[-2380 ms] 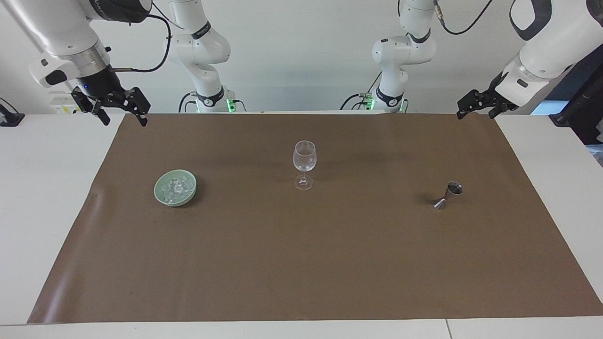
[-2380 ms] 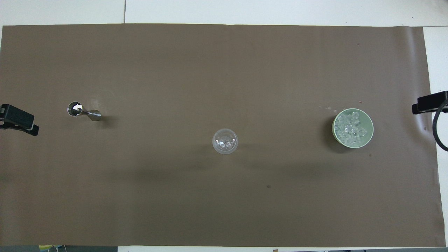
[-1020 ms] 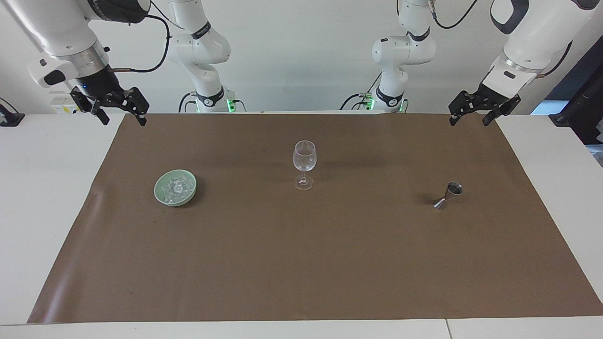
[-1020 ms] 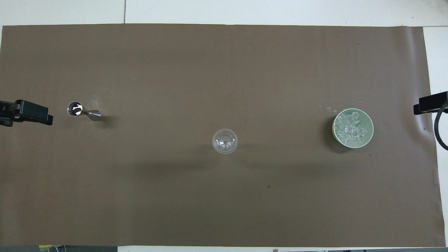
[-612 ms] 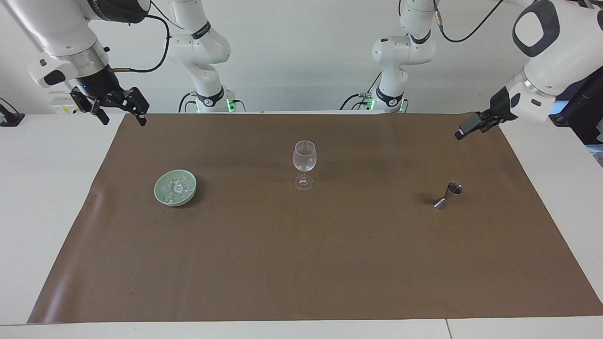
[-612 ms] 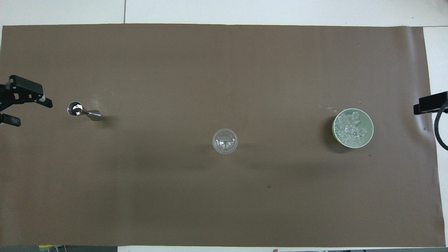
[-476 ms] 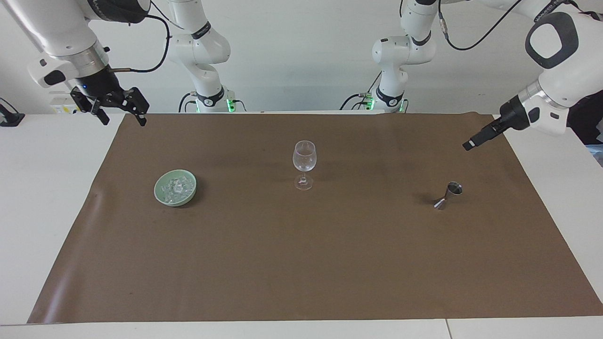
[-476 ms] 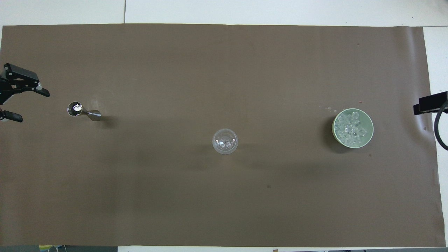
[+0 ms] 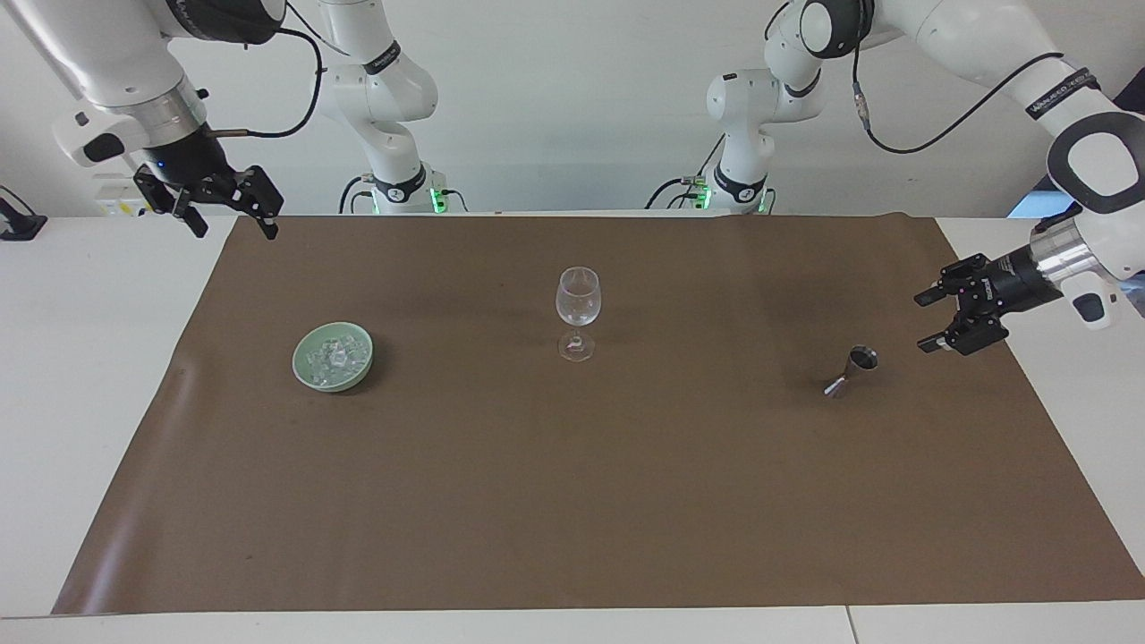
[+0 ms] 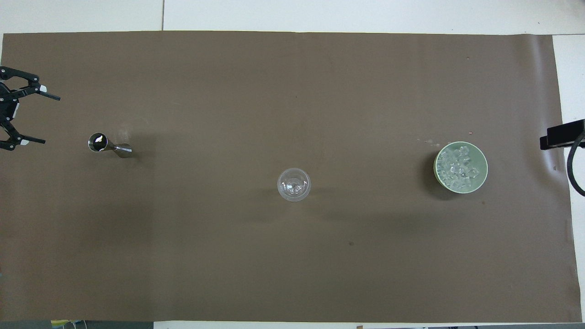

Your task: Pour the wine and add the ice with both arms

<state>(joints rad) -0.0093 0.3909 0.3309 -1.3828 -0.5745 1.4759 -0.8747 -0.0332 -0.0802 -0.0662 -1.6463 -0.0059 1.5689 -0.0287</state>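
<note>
A small steel jigger [image 9: 850,371] stands on the brown mat [image 9: 572,501] toward the left arm's end; it also shows in the overhead view [image 10: 108,145]. My left gripper [image 9: 924,320] is open and empty, turned sideways with its fingers pointing at the jigger, well above the mat's edge, a short gap from it [image 10: 50,119]. A clear stemmed glass [image 9: 578,309] stands mid-mat [image 10: 293,184]. The ice [image 9: 335,355] lies heaped in a pale green bowl [image 9: 331,383] toward the right arm's end [image 10: 458,167]. My right gripper [image 9: 234,228] is open and empty, waiting high over the mat's short edge.
The mat [image 10: 292,265] covers most of the white table [image 9: 80,358]. Both arm bases [image 9: 402,192] stand at the robots' edge of the table. A black cable [image 10: 571,169] hangs by the right gripper's end.
My left arm has swung down and turned its gripper sideways, from high over the mat's short edge to somewhat lower near the jigger, fingers spread. The right arm, glass, bowl and jigger have not moved.
</note>
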